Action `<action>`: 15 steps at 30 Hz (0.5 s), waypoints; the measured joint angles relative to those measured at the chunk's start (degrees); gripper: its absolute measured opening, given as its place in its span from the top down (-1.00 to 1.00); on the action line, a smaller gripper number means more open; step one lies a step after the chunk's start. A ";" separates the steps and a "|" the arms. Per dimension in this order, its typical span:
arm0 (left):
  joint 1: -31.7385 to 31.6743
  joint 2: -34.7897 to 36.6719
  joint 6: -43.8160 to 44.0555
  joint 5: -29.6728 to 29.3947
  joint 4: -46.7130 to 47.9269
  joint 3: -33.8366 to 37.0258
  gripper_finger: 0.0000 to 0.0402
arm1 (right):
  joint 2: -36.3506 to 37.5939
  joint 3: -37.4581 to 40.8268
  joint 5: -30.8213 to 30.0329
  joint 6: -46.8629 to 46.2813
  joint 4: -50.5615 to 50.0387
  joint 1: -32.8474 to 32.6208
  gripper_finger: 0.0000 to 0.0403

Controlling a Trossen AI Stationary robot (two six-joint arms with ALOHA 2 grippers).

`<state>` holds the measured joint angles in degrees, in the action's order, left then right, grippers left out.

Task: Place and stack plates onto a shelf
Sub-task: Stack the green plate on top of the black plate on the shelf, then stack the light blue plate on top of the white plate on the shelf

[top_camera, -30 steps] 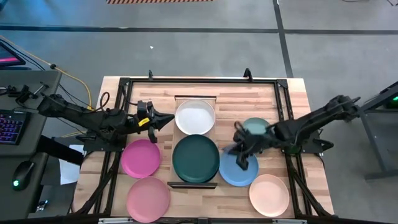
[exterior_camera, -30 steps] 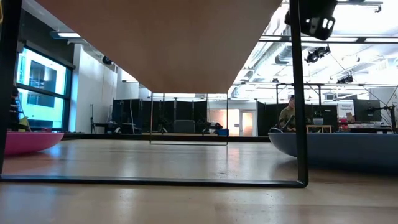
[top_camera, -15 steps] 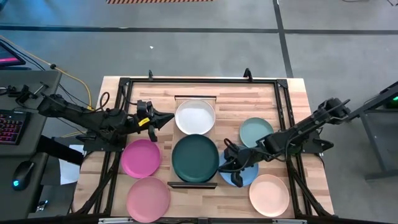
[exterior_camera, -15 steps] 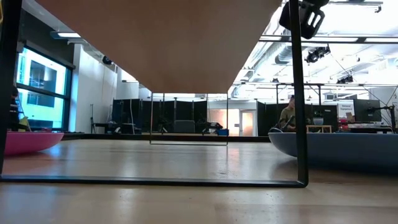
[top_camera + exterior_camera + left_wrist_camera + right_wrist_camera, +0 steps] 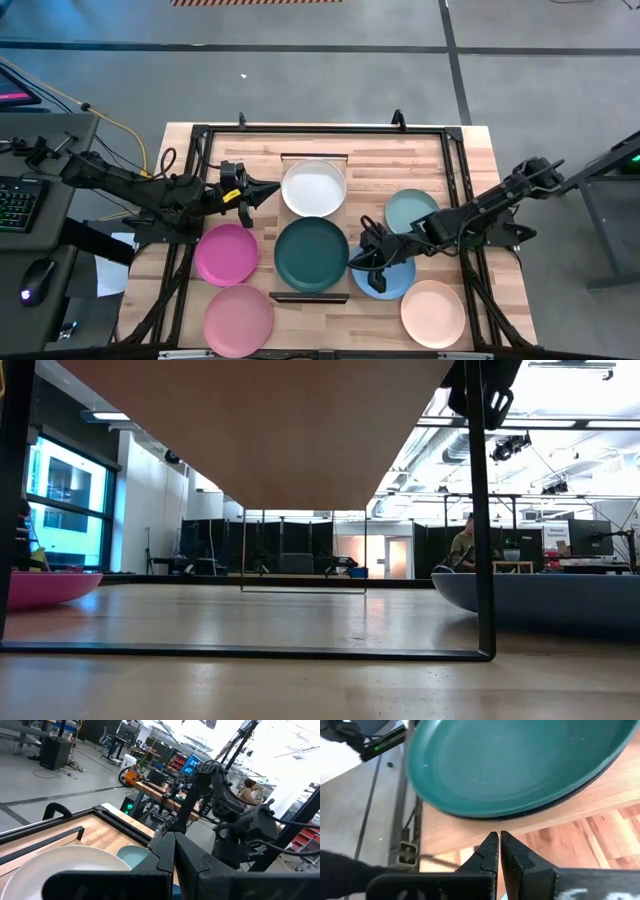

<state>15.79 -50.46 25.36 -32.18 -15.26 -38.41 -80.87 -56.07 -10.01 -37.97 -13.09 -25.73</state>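
Dark teal plate lay on the shelf near its front end rail, white plate at the far end. I observed the right gripper, fingers pressed together and empty, at the teal plate's right rim. Left gripper, likewise clenched, waited beside the white plate.

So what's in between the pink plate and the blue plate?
From above, the dark teal plate sits between the magenta-pink plate and the blue plate, on the shelf. The right gripper hovers at the teal plate's edge.

Two black jointed arms, left gripper, right gripper, tapered dark fingers
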 joint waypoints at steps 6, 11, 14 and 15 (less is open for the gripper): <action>0.39 0.59 -0.03 0.02 0.98 0.00 1.00 | 5.18 0.00 -1.26 1.48 -1.62 -0.14 1.00; 0.50 0.63 -0.04 0.02 1.45 -0.09 1.00 | 6.12 -0.09 -4.62 4.88 0.64 -0.14 1.00; 0.50 0.65 -0.04 0.02 2.00 -0.09 1.00 | 4.56 -0.09 -4.54 5.05 1.70 0.23 1.00; 0.50 0.63 -0.04 0.02 2.34 -0.09 1.00 | 3.99 -0.09 -4.38 5.31 1.84 0.23 1.00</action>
<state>16.29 -49.82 25.32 -32.16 -12.92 -38.50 -76.88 -56.16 -14.39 -32.66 -11.25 -25.50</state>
